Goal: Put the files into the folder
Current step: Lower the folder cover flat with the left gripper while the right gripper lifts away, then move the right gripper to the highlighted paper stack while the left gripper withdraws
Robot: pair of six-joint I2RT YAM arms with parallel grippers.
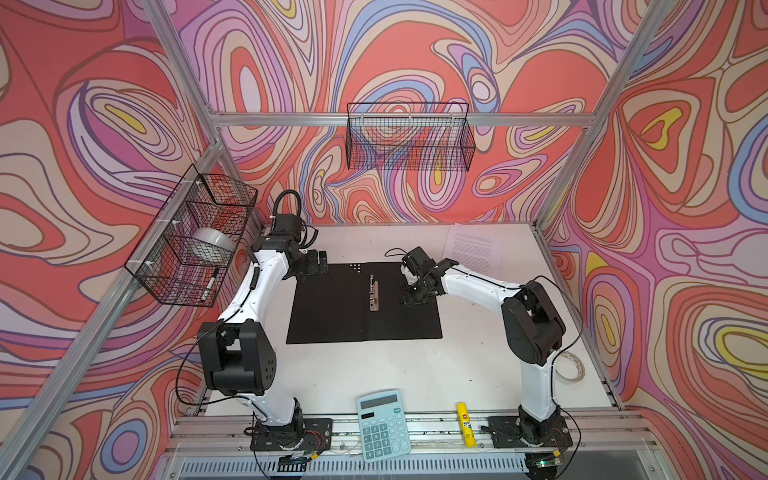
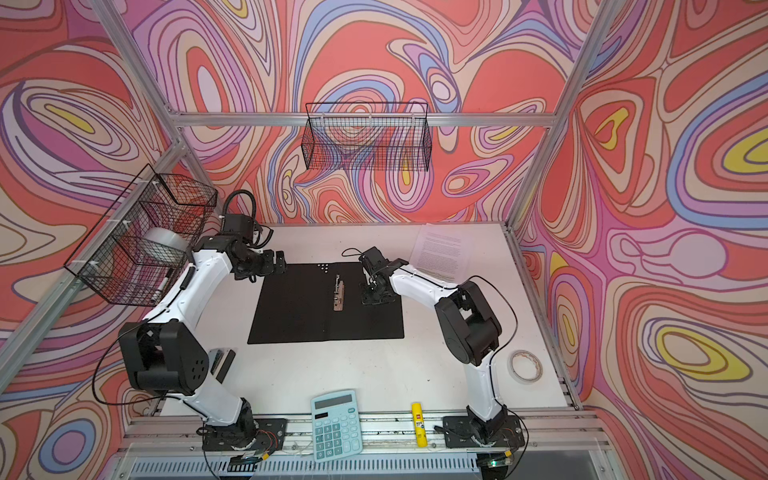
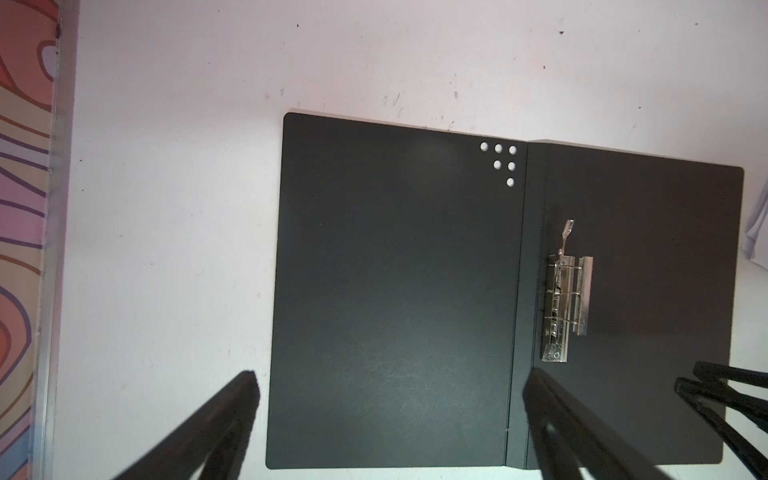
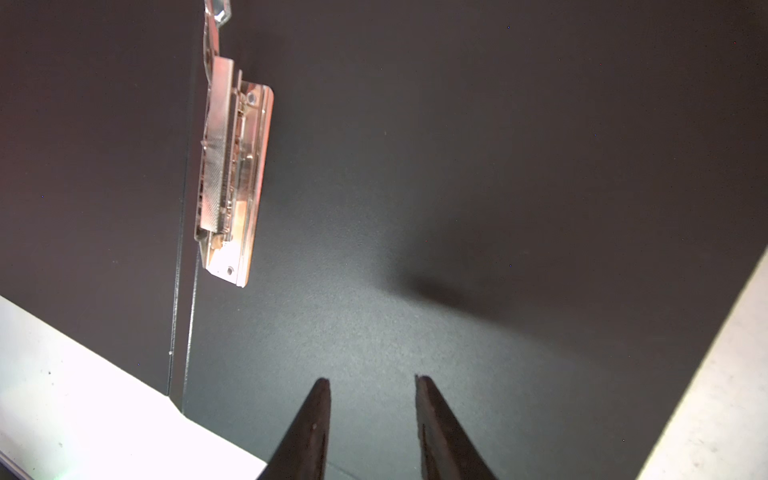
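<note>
The folder (image 1: pixel 332 307) lies open and flat at the table's middle, black inside up, in both top views. Its metal clip bar (image 1: pixel 374 294) sits on the right half next to the spine. The files (image 1: pixel 473 248), white printed sheets, lie at the back right of the table, apart from the folder. My left gripper (image 1: pixel 318 262) hovers at the folder's back left corner, open and empty; in the left wrist view the left gripper (image 3: pixel 392 376) spans the folder's left leaf (image 3: pixel 395 291). My right gripper (image 1: pixel 412 297) points down at the right leaf, jaws apart, nothing between them (image 4: pixel 372 380).
A pale blue calculator (image 1: pixel 383 424) and a yellow glue stick (image 1: pixel 465 424) lie at the front edge. A tape roll (image 2: pixel 525 365) rests at the right edge behind the right arm. One wire basket (image 1: pixel 195 237) hangs on the left wall, another (image 1: pixel 409 141) on the back wall.
</note>
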